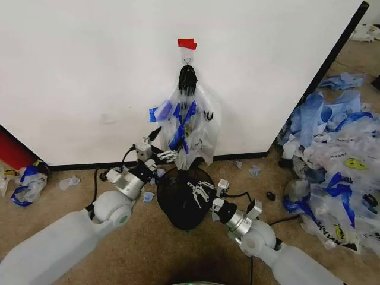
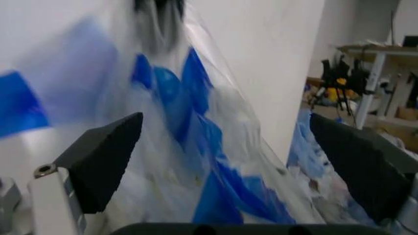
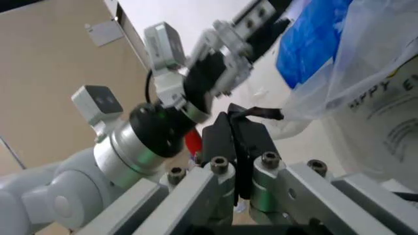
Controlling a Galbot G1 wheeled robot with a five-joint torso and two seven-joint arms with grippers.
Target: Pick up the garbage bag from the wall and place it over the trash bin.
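The left tool [image 2: 225, 147] has its dark fingers [image 2: 104, 156] spread wide, the bag [image 2: 196, 161] close in front between them, blurred, apparently untouched. It hangs against the wall [image 2: 274, 58]. A cluttered shelf [image 2: 375, 54] stands behind.

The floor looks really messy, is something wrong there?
Yes. A big heap of blue-and-white plastic bags lies strewn on the floor right of the wall, with loose scraps near the baseboard. The garbage bag hangs neatly from its hook.
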